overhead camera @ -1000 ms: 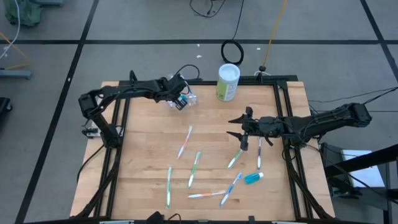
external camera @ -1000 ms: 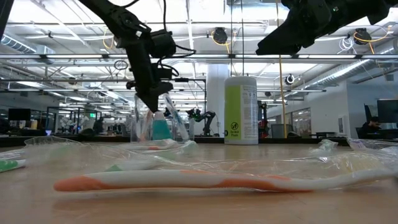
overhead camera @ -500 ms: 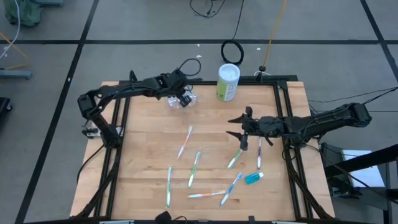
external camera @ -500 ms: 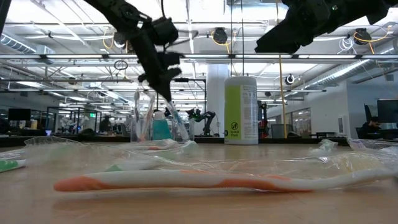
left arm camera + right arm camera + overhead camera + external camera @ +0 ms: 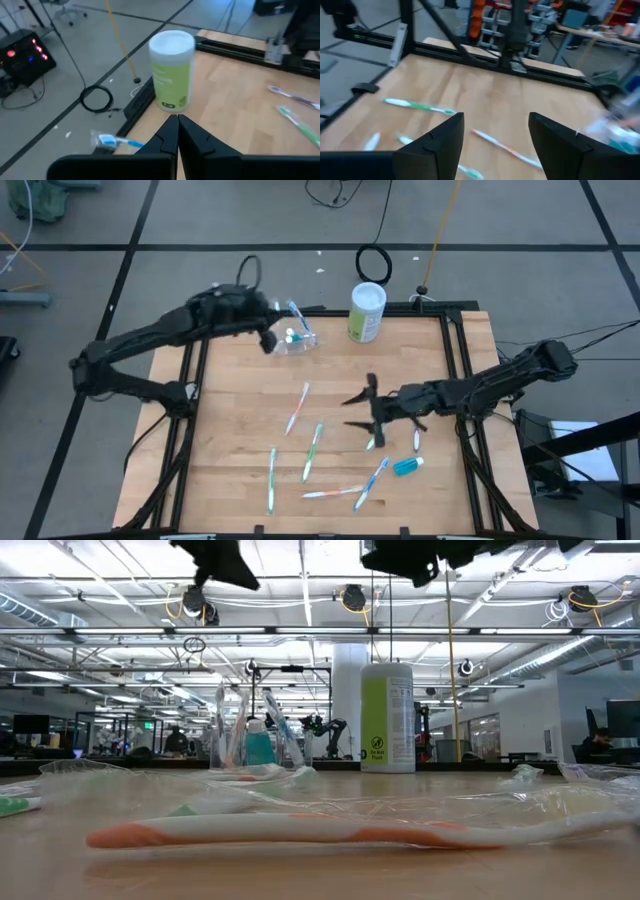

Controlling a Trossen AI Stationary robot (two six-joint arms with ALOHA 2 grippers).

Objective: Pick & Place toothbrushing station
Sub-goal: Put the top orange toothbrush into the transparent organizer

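The clear holder (image 5: pixel 296 341) stands at the table's far left with a blue toothbrush (image 5: pixel 295 311) and a blue toothpaste tube in it; in the low view (image 5: pixel 250 739) it stands upright on its base. My left gripper (image 5: pixel 268 337) is shut and empty, raised just left of the holder; its shut fingers show in the left wrist view (image 5: pixel 176 131). My right gripper (image 5: pixel 352 410) is open and empty, above the table's middle right next to a green toothbrush (image 5: pixel 376 436). Several more toothbrushes (image 5: pixel 313 450) and a blue tube (image 5: pixel 407 467) lie flat on the wood.
A tall white-and-green canister (image 5: pixel 366 312) stands at the far edge, right of the holder; it also shows in the left wrist view (image 5: pixel 171 70). An orange toothbrush in clear wrap (image 5: pixel 300 830) lies near the front. Black frame rails (image 5: pixel 455 350) run along the table's sides.
My left gripper has drawn away from the holder, rising; the holder stays standing with the blue toothbrush sticking up out of it. My right gripper has gone toward the table's left and near edge, still open.
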